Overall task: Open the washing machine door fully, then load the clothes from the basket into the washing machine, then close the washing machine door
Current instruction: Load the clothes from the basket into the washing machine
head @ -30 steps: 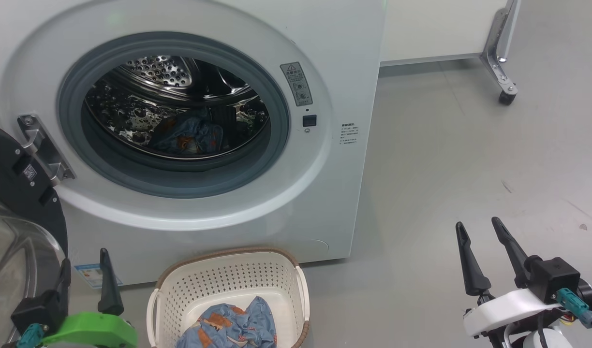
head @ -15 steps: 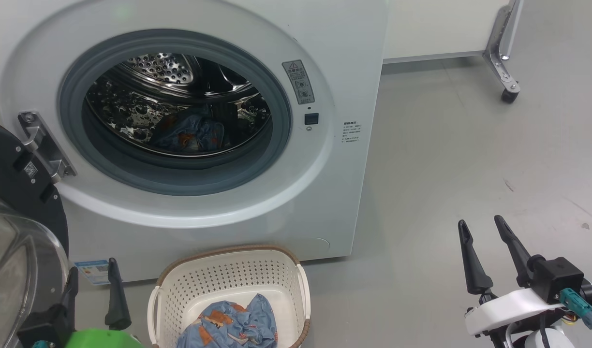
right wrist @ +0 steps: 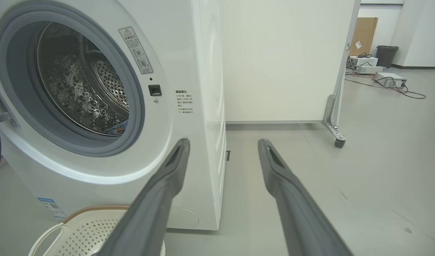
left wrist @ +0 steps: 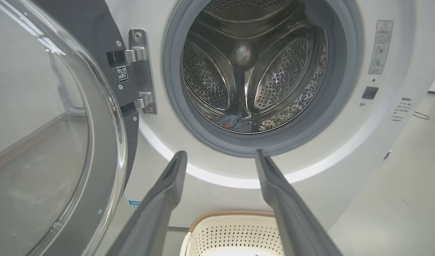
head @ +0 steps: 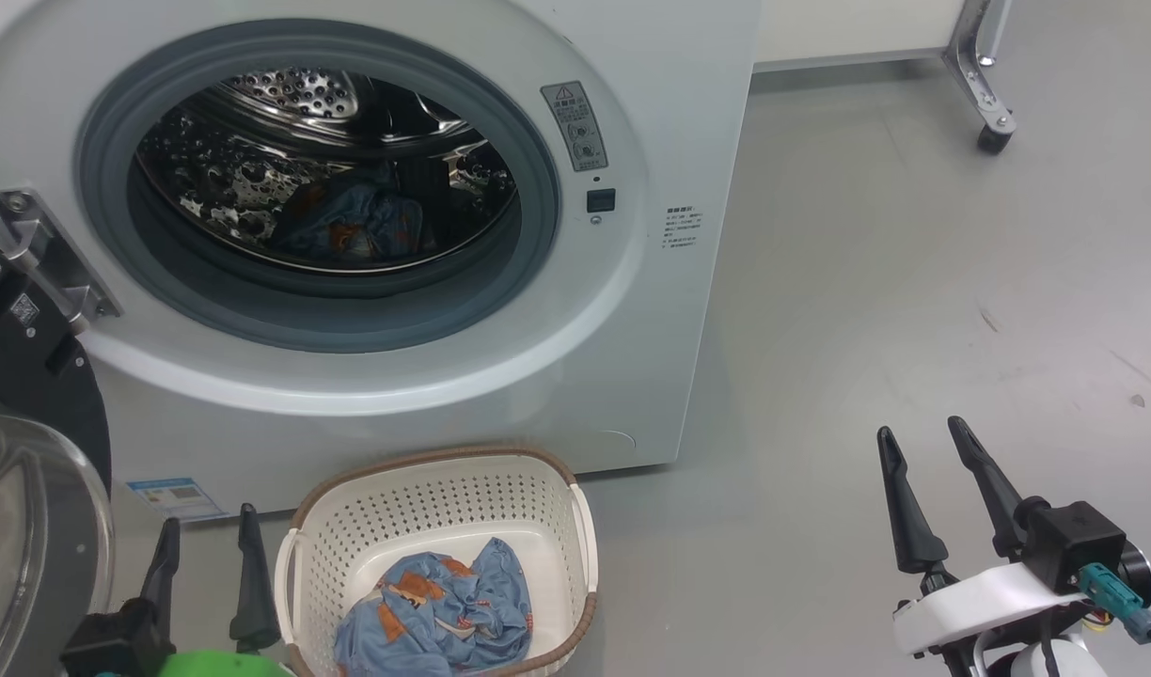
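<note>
Camera: since 1 second ago the head view has been tipped down, so the washing machine (head: 670, 113) is seen higher in frame and more of the basket (head: 444, 508) is shown; no move of either is read from this.
Left claw: the left gripper (head: 209, 517) is now seen lower in frame and nearer the basket's left handle than before; its 2 fingers are spread wide and nothing is held.
Right claw: the right gripper (head: 920, 428) is placed as before, above the floor (head: 867, 282) and well apart from the basket; its fingers are parted and empty.
Door: the washing machine door (head: 30, 376) is swung open to the left on its hinge (head: 44, 254).
Clothes: the clothes (head: 434, 611) lie crumpled in the basket, which stands just before the machine, below the opening; 1 garment (head: 354, 221) lies low in the drum (head: 218, 179).
Cut off: the door's glass bowl (head: 30, 555) is cropped by the left edge; the green mount (head: 218, 666) and the basket's near rim are cut by the bottom edge.
Hard to tell: how many pieces make up the bundle cannot be told.
</note>
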Robot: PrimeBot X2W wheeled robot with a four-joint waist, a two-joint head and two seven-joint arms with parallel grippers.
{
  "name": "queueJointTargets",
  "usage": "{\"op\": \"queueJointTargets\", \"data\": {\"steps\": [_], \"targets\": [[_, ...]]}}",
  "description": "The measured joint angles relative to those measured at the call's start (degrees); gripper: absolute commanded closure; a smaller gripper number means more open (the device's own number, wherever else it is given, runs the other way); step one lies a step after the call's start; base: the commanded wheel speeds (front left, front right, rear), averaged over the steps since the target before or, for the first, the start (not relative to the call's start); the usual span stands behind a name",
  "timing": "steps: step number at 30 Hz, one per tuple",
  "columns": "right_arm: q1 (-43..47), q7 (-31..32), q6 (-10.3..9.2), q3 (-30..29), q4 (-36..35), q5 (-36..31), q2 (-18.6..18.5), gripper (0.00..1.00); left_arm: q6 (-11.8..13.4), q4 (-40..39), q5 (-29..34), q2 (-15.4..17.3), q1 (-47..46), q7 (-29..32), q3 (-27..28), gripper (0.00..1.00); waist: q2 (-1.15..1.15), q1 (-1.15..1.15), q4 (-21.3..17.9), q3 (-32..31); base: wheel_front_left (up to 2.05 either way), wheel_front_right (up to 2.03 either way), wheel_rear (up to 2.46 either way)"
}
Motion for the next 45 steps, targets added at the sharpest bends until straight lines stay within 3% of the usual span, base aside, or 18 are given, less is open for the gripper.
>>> {"op": "queueJointTargets", "data": {"steps": [8, 13, 37, 45], "targets": [[-1.27, 0.0, 0.0, 0.91, -1.27, 0.0, 0.2, 0.0, 0.6, 1.05, 1.18, 0.08, 0.35, 1.66, -1.8, 0.0, 0.0, 0.0, -1.01, 4.45, 0.0, 0.0, 0.0], [-3.32, 0.0, 0.0, 1.8, -1.66, 0.0, 0.42, 0.0, 1.07, 2.03, 2.83, 1.82, -0.15, 4.44, -2.46, 0.0, 0.0, 0.0, -2.01, 7.98, 0.0, 0.0, 0.0], [-12.83, 0.0, 0.01, 3.35, -2.46, 0.16, 1.25, 0.0, -0.24, 18.16, -3.69, 3.45, -13.44, 26.68, -2.03, 0.0, 0.0, 0.01, -10.37, 24.07, 0.0, 0.0, 0.0], [-14.16, 0.0, 0.0, 3.46, -2.88, 0.16, 1.3, 0.0, 0.16, 23.26, -2.98, 6.36, -18.89, 31.15, -1.57, 0.0, 0.0, 0.01, -12.49, 28.4, 0.0, 0.0, 0.0]]}}
